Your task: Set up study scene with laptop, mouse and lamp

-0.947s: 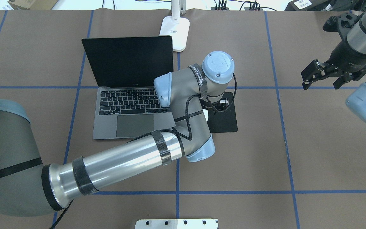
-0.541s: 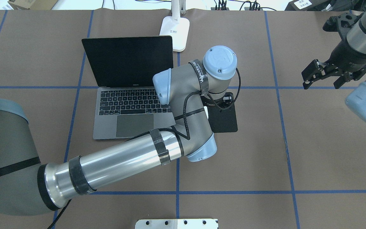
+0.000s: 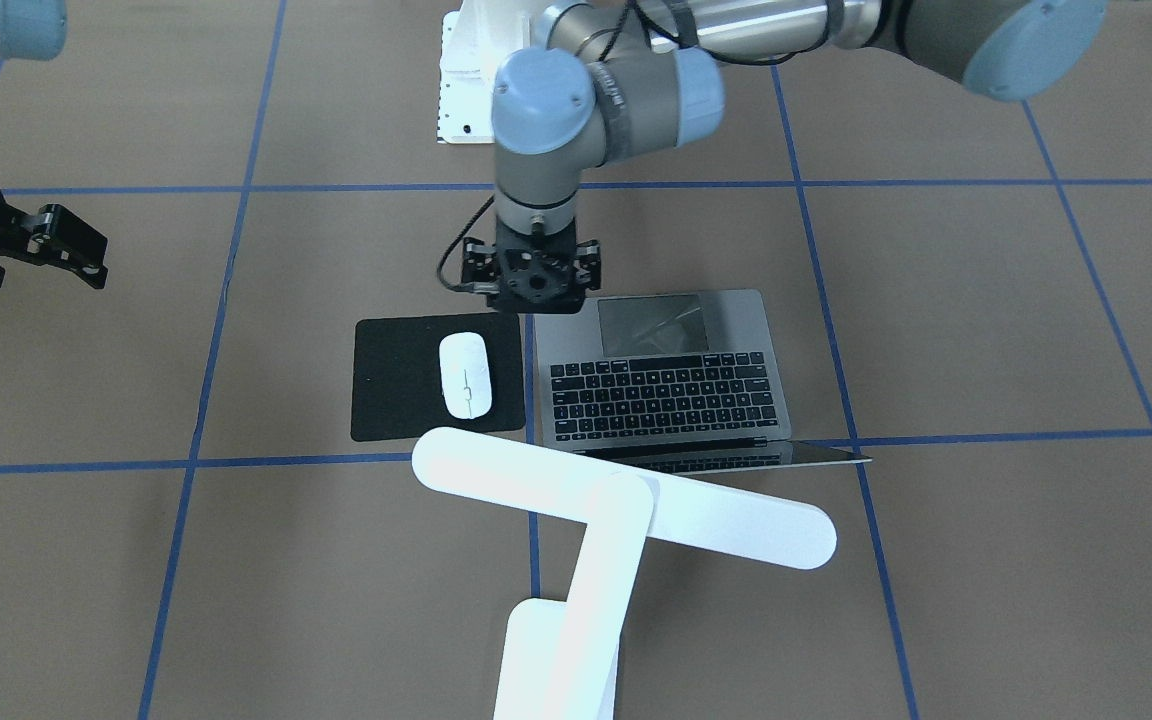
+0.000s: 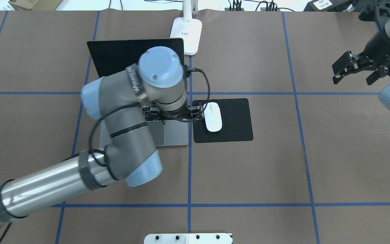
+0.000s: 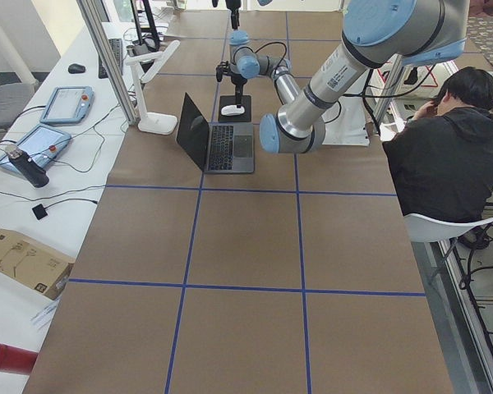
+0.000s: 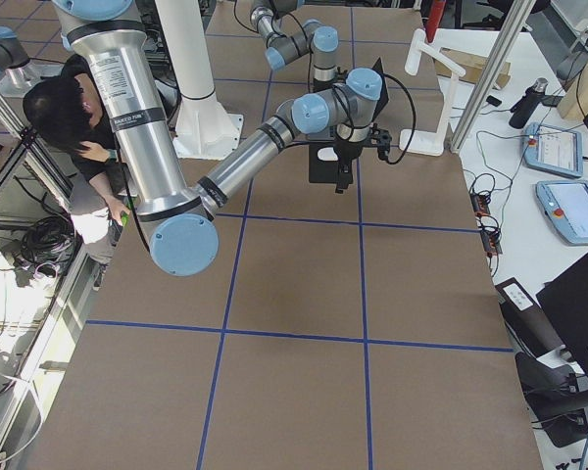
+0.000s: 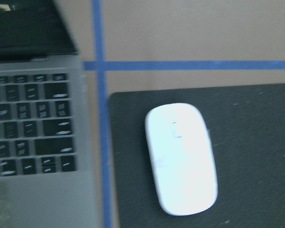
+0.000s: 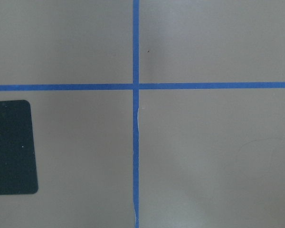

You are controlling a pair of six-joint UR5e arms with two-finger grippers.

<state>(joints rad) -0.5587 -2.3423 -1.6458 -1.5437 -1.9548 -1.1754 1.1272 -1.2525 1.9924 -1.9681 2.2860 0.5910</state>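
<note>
The open laptop [image 3: 666, 380] sits mid-table, its dark screen [image 4: 113, 54] tilted back; my left arm hides most of it from overhead. The white mouse [image 4: 213, 117] lies free on a black pad to the laptop's right, and it also shows in the front view [image 3: 465, 374] and the left wrist view [image 7: 181, 156]. The white lamp stands behind the laptop, its base [image 4: 186, 32] on the table and its bar head [image 3: 626, 497] over the screen. My left gripper [image 3: 533, 290] hangs open and empty above the laptop's corner, beside the pad. My right gripper [image 4: 354, 75] is open and empty at the far right.
The black square pad [image 4: 239, 130] lies right of the laptop; its corner shows in the right wrist view [image 8: 12, 147]. A white bolted pedestal [image 4: 188, 238] is at the table's near edge. Blue tape lines cross the brown table. A seated person [image 5: 444, 156] is beside the table.
My left arm has swung left, off the pad and over the laptop, and the mouse now lies uncovered on the pad. My right gripper has shifted slightly up and right.
</note>
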